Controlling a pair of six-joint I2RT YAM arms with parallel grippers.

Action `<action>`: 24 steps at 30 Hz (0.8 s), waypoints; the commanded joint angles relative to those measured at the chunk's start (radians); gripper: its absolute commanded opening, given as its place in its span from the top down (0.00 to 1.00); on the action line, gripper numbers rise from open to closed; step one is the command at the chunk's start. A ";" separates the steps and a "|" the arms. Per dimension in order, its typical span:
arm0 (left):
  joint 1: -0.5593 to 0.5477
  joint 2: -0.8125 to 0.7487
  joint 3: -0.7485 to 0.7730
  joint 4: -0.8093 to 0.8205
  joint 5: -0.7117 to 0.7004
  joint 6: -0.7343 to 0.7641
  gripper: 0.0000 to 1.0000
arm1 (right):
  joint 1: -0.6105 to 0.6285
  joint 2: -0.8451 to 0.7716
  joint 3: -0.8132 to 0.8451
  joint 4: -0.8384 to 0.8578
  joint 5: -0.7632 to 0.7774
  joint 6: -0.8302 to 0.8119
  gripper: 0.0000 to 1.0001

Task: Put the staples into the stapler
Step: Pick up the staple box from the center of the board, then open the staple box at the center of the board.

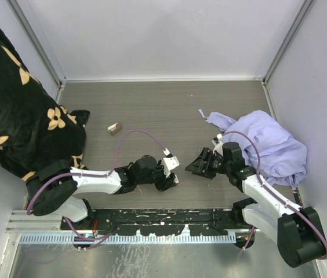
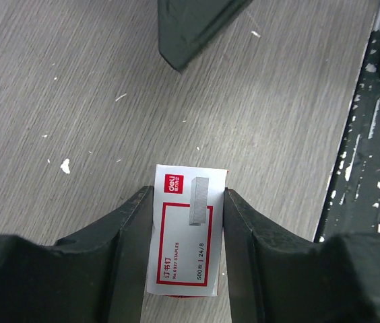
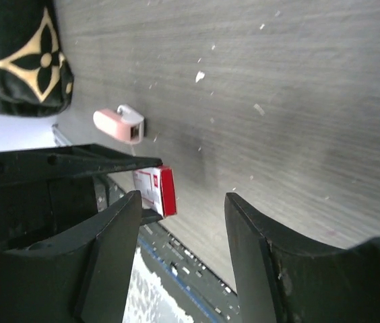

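Note:
The staples are a small white box with red print, clamped between the two fingers of my left gripper just above the wooden table. The box also shows in the top view and in the right wrist view, red end toward the right gripper. My right gripper is open and empty, facing the box from a short distance; in the top view it sits right of the left gripper. A small pink-and-white stapler-like object lies on the table, far left of both grippers.
A black cloth with tan flowers covers the left side. A lavender cloth is heaped at the right, behind the right arm. A black perforated rail runs along the table's near edge. Grey walls close in the back and sides.

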 commanded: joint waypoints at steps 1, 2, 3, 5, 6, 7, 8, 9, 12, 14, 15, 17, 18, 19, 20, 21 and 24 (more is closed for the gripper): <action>0.000 -0.054 -0.019 0.083 0.036 -0.025 0.57 | 0.007 -0.024 -0.012 0.103 -0.175 0.062 0.43; 0.000 -0.060 -0.022 0.087 0.040 -0.028 0.57 | 0.009 -0.023 -0.014 0.112 -0.190 0.064 0.44; 0.000 -0.067 -0.028 0.094 0.043 -0.033 0.57 | 0.010 -0.020 -0.013 0.116 -0.196 0.065 0.45; 0.000 -0.080 -0.035 0.108 0.052 -0.038 0.57 | 0.014 -0.005 -0.015 0.136 -0.211 0.067 0.47; 0.000 -0.083 -0.036 0.111 0.056 -0.041 0.57 | 0.019 0.005 -0.018 0.161 -0.227 0.076 0.47; 0.000 -0.085 -0.040 0.116 0.060 -0.042 0.57 | 0.024 0.016 -0.022 0.194 -0.244 0.089 0.48; 0.000 -0.086 -0.047 0.127 0.064 -0.045 0.57 | 0.029 0.025 -0.027 0.233 -0.258 0.105 0.48; 0.000 -0.088 -0.056 0.150 0.069 -0.049 0.57 | 0.036 0.043 -0.030 0.259 -0.268 0.115 0.49; 0.000 -0.091 -0.066 0.171 0.082 -0.055 0.57 | 0.058 0.086 -0.014 0.271 -0.286 0.110 0.52; -0.001 -0.097 -0.067 0.174 0.088 -0.054 0.57 | 0.076 0.112 -0.009 0.263 -0.290 0.099 0.52; 0.000 -0.099 -0.070 0.176 0.087 -0.054 0.57 | 0.087 0.122 -0.007 0.261 -0.291 0.096 0.53; -0.001 -0.101 -0.073 0.175 0.087 -0.049 0.56 | 0.100 0.131 -0.007 0.264 -0.289 0.093 0.53; 0.000 -0.104 -0.076 0.175 0.088 -0.049 0.56 | 0.106 0.134 -0.006 0.264 -0.287 0.093 0.53; -0.001 -0.107 -0.077 0.175 0.087 -0.048 0.56 | 0.110 0.138 -0.004 0.262 -0.285 0.092 0.53; -0.001 -0.108 -0.079 0.175 0.087 -0.047 0.56 | 0.116 0.142 -0.001 0.262 -0.285 0.090 0.53; 0.001 -0.109 -0.079 0.175 0.087 -0.046 0.56 | 0.119 0.147 0.000 0.263 -0.283 0.089 0.53; 0.000 -0.110 -0.080 0.175 0.088 -0.046 0.56 | 0.138 0.172 0.003 0.269 -0.276 0.089 0.53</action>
